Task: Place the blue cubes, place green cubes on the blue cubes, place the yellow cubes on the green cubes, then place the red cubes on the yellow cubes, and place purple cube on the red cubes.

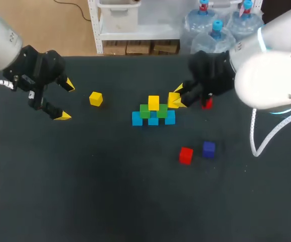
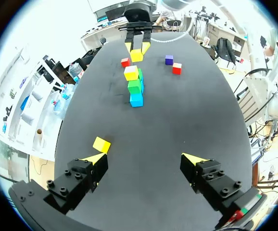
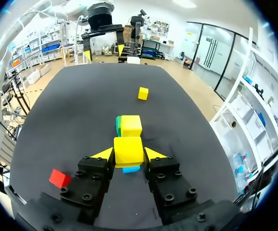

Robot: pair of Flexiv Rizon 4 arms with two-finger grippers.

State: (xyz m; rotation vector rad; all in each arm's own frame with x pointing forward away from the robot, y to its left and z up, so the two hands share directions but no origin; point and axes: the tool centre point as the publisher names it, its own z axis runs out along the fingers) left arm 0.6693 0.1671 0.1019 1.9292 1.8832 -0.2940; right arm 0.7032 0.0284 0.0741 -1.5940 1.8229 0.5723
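- Yellow cube [image 3: 128,150] clamped betw. right end effector [image 3: 128,155] fingers, just above end blue cube [image 3: 131,168] of stack [image 1: 153,113], mid-bench [image 1: 85,191].
- Left end effector [image 2: 144,158] wide apart, empty, nr left edge; spare yellow cube [image 1: 95,98] beside it.

L gripper [image 2: 138,157] spread, loose yellow cube [image 2: 101,144] beside one tip (contact unclear).

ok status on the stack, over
Right gripper shut on yellow cube, at the stack. Left gripper open, well clear. Nothing in the way.
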